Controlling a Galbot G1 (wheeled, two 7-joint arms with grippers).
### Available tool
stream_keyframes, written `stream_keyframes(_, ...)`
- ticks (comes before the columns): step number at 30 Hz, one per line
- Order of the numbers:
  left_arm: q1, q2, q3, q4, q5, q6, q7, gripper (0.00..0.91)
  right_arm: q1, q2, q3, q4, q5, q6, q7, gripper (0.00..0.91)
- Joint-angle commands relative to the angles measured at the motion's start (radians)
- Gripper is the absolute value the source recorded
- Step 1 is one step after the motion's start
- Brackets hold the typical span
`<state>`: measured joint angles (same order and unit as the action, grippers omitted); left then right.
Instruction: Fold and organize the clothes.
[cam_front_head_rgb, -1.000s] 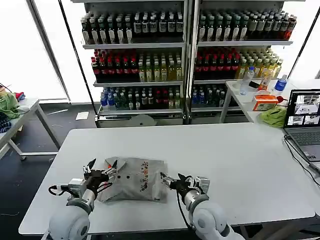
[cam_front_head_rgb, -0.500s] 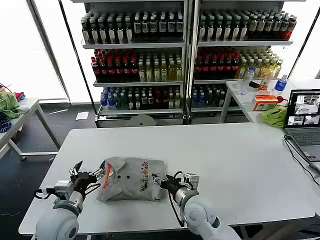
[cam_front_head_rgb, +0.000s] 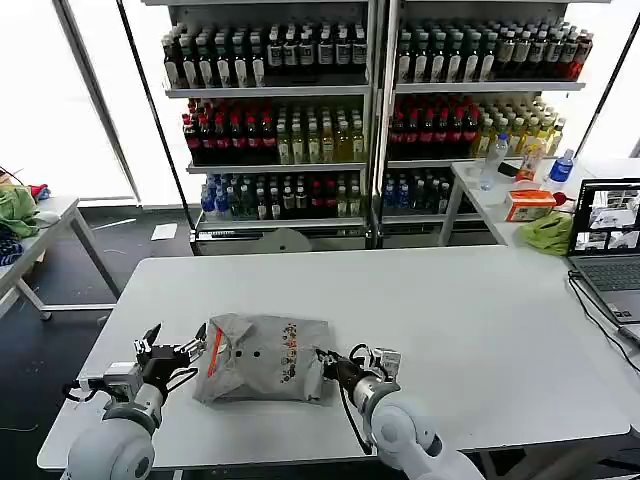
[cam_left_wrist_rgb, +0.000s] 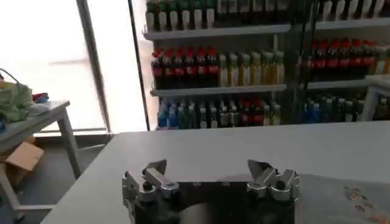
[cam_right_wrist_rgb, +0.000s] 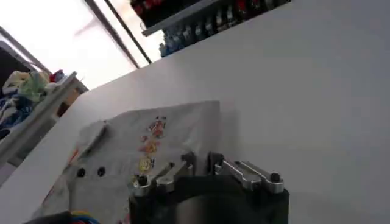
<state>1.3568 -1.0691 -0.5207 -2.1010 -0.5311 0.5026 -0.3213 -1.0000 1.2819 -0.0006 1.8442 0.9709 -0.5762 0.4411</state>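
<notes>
Apparently touching, right end effector (cam_front_head_rgb: 330, 366) — beside folded shirt (cam_front_head_rgb: 265, 358).

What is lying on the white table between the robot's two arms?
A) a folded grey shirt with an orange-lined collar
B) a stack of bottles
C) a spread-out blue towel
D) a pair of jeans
A: a folded grey shirt with an orange-lined collar and a small colourful print lies on the table, between the left tool and the right tool.

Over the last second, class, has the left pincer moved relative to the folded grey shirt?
Yes. The left pincer has drawn back leftward, away from the folded grey shirt, toward the white table's left edge.
</notes>
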Motion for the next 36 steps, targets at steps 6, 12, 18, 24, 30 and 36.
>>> stream_keyframes(6,0.004,0.005,-0.023,-0.003,-0.012,0.0,-0.004,0.907,-0.003,-0.064,0.039,0.006,-0.005,-0.003,-0.024,0.0)
stream_keyframes(12,-0.002,-0.004,-0.012,0.0,-0.01,-0.001,-0.005,0.907,-0.011,-0.173,0.081,0.02,0.017,-0.003,-0.045,0.0)
stream_keyframes(18,-0.006,-0.014,-0.002,0.003,-0.005,-0.003,-0.005,0.907,0.007,-0.25,0.137,0.003,0.025,-0.003,-0.06,0.0)
stream_keyframes(24,-0.008,-0.024,0.007,0.004,0.0,-0.004,-0.004,0.907,0.02,-0.248,0.177,-0.04,-0.006,-0.002,-0.065,0.0)
stream_keyframes(30,-0.003,-0.029,0.006,0.002,0.001,-0.003,-0.004,0.907,0.017,-0.238,0.183,-0.064,-0.048,-0.001,-0.08,0.0)
stream_keyframes(36,0.008,-0.029,0.0,0.002,0.001,-0.002,-0.003,0.907,-0.003,-0.215,0.203,-0.045,-0.141,-0.001,-0.092,0.907)
